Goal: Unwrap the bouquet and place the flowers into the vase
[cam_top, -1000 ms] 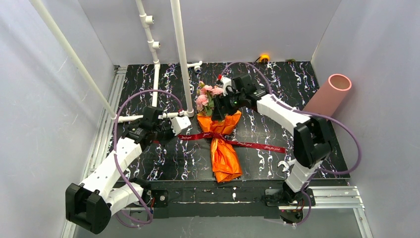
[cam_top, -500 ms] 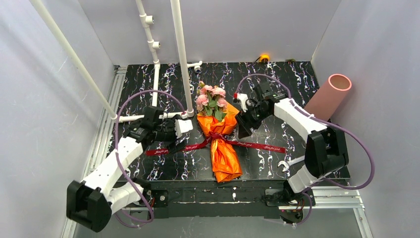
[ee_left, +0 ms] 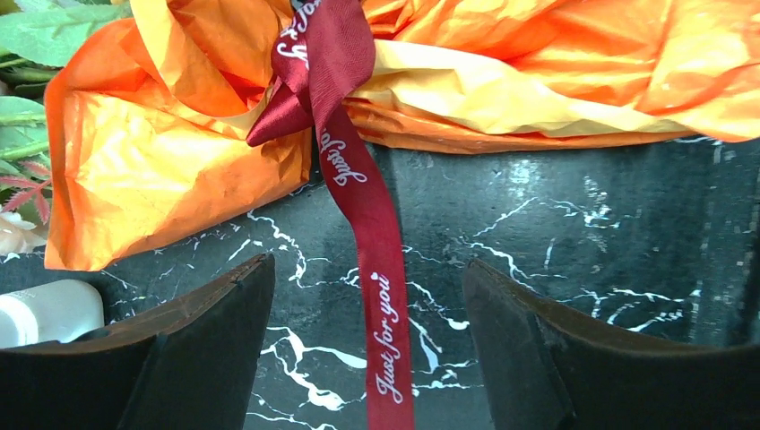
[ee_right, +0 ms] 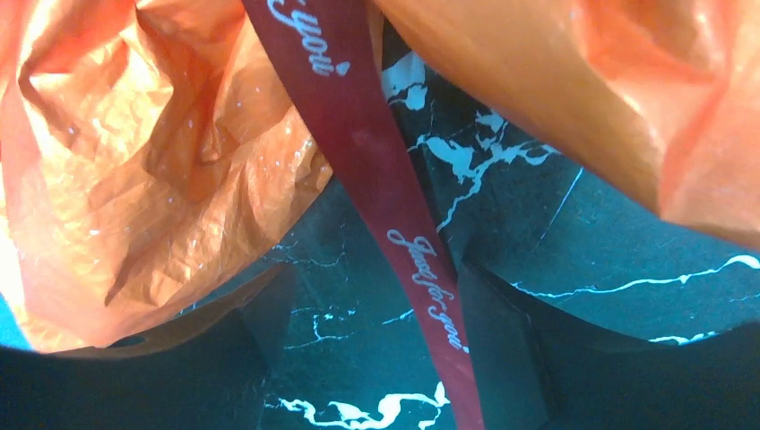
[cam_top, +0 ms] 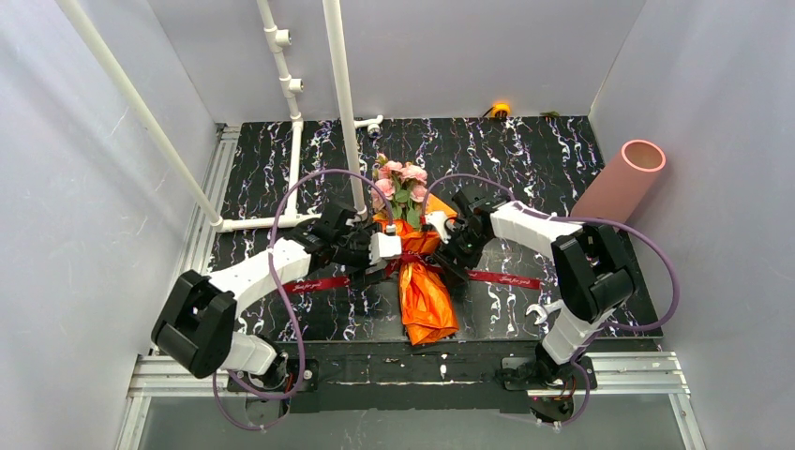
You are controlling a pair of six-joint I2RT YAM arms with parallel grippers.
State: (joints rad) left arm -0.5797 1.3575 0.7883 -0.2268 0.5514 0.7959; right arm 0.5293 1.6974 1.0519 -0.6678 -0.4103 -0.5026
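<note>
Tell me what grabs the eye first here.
A bouquet of pink roses in crinkled shiny orange paper lies mid-table, tied with a dark red printed ribbon. The left claw and right claw flank its knot, open, each straddling a ribbon tail. A salmon-pink cylinder vase sits far right.

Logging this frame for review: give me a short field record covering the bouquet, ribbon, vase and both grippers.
bouquet: lying wrapped on the table, flowers pointing away from the arms
ribbon: tied round the wrap's waist, one tail out to each side
left gripper: open, fingers either side of the left tail, not gripping
right gripper: open, fingers either side of the right tail, not gripping
vase: at the table's right edge, no flowers in it
task stage: unwrapping not yet done
</note>
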